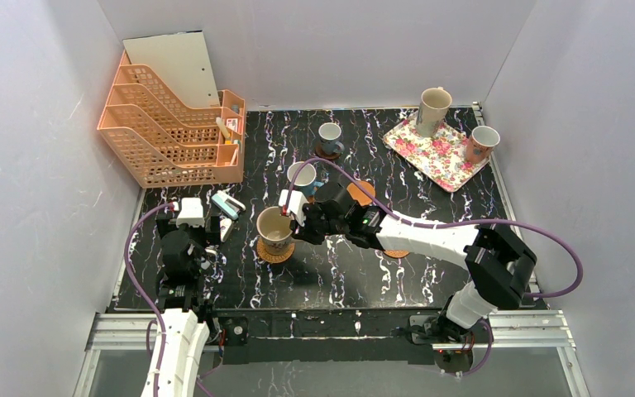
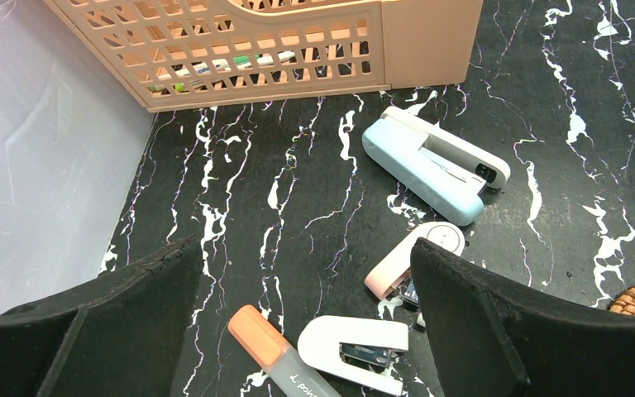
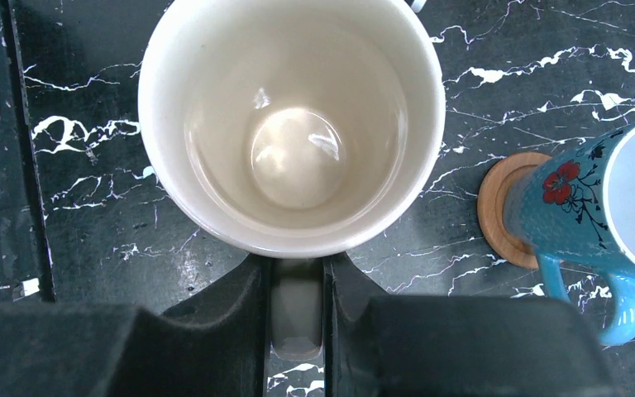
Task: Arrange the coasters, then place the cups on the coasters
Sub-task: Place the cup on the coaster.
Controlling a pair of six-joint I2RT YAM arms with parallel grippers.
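A large beige cup (image 3: 293,124) is over a wicker coaster (image 1: 276,253); I cannot tell if it touches. My right gripper (image 3: 298,285) is shut on its handle (image 3: 298,318). Beside it a blue flowered cup (image 3: 603,198) stands on a smooth wood coaster (image 3: 496,207). Another blue cup (image 1: 330,136) sits on a dark coaster (image 1: 323,154) farther back. A bare wicker coaster (image 1: 362,193) lies behind the right arm, and a brown coaster (image 1: 397,253) peeks out under it. My left gripper (image 2: 306,256) hangs open over the desk items, holding nothing.
A floral tray (image 1: 445,161) at the back right carries a tall beige cup (image 1: 432,110) and a small brownish-orange cup (image 1: 484,142). An orange file organizer (image 1: 169,128) fills the back left. A blue stapler (image 2: 430,161), small staplers (image 2: 355,347) and a highlighter (image 2: 277,356) lie under the left gripper.
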